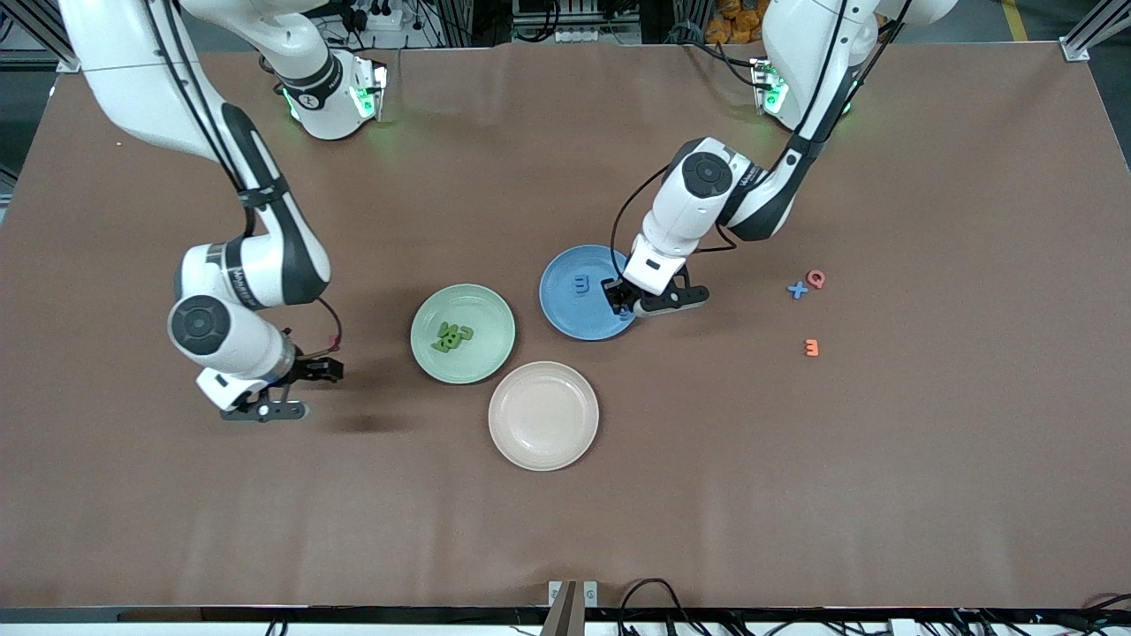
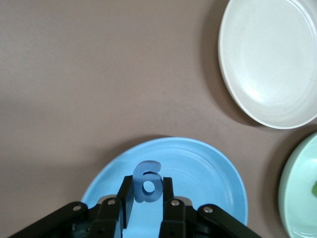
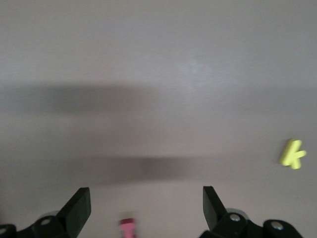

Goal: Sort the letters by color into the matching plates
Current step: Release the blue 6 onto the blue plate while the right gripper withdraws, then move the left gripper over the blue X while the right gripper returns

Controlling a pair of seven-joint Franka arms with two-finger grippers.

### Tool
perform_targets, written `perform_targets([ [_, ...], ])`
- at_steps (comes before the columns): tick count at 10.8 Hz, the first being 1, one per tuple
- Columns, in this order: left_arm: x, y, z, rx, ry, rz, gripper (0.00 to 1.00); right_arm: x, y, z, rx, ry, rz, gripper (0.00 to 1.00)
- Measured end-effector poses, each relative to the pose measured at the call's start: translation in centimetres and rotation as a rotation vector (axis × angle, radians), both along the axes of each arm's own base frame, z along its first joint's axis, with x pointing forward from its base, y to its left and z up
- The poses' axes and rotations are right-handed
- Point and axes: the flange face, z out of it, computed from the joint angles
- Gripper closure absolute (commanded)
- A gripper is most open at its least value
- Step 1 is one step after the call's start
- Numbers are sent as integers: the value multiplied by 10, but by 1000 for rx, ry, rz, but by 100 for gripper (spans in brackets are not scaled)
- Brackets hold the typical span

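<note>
Left wrist view only: a blue "6" piece (image 2: 147, 182) clamped upright between the left gripper (image 2: 147, 198) fingers, over the blue plate (image 2: 208, 168); the front view hides it.
Right wrist view only: a yellow "k" (image 3: 292, 153) and a pink piece (image 3: 128, 228) on bare surface (image 3: 158, 74).
Front view only: green letters (image 1: 452, 336) piled in the green plate (image 1: 482, 305); one blue letter (image 1: 580, 284) lies in the blue plate; blue "x" (image 1: 797, 290), red piece (image 1: 815, 279) and orange piece (image 1: 811, 348) toward the left arm's end; beige plate (image 1: 543, 415) nearest the camera.
Left arm: bent down, wrist over the blue plate's rim.
Right arm: moves, right gripper (image 1: 296, 389) with fingers wide apart, low over bare surface.
</note>
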Motion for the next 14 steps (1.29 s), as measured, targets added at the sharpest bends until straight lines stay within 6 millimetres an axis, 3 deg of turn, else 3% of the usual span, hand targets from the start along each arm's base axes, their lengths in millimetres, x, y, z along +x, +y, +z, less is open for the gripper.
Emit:
perform_targets([
  [1, -3, -10, 0, -10, 6, 14, 82, 4, -22, 3, -3, -3, 5, 0],
  [2, -5, -18, -2, -16, 11, 20, 22, 7, -41, 5, -5, -6, 9, 0],
  [3, -6, -25, -5, -20, 16, 24, 0, 9, -59, 8, -8, -8, 11, 0],
  [5, -4, -32, -10, -31, 31, 69, 0, 11, -87, 11, -19, -11, 11, 0],
  [9, 0, -38, -10, -47, 48, 128, 0, 15, -104, 21, -24, -25, -7, 0],
  [12, 14, -19, -11, 57, 65, 73, 0, 15, -108, 55, -20, 10, -28, 0],
  [14, 32, 4, -2, 104, 67, 44, 0, 13, -106, 95, 13, 58, -62, 0],
])
